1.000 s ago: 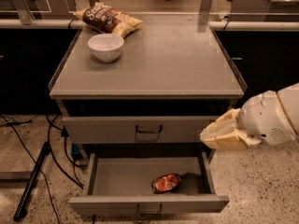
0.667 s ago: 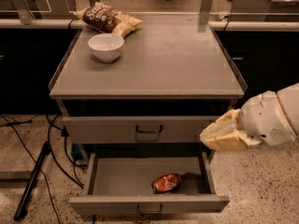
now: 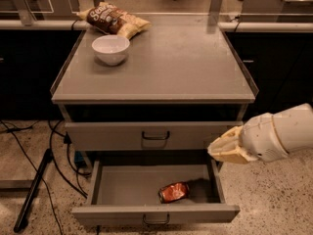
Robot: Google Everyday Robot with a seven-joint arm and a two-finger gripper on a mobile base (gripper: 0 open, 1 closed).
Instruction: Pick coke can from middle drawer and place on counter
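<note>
The coke can (image 3: pixel 174 192) lies on its side inside the open middle drawer (image 3: pixel 117 192), near its front right. The drawer is pulled out, its dark bar handle at the bottom front. My gripper (image 3: pixel 220 150) sits at the end of the white arm on the right, above the drawer's right rear corner and beside the upper drawer front (image 3: pixel 155 135). It is apart from the can and holds nothing visible. The grey counter (image 3: pixel 171 67) spreads above.
A white bowl (image 3: pixel 111 49) stands on the counter's back left. A brown-and-yellow chip bag (image 3: pixel 112 20) lies behind it. Black cables and a dark pole (image 3: pixel 34 190) lie on the floor at the left. Office chair legs show at the far back.
</note>
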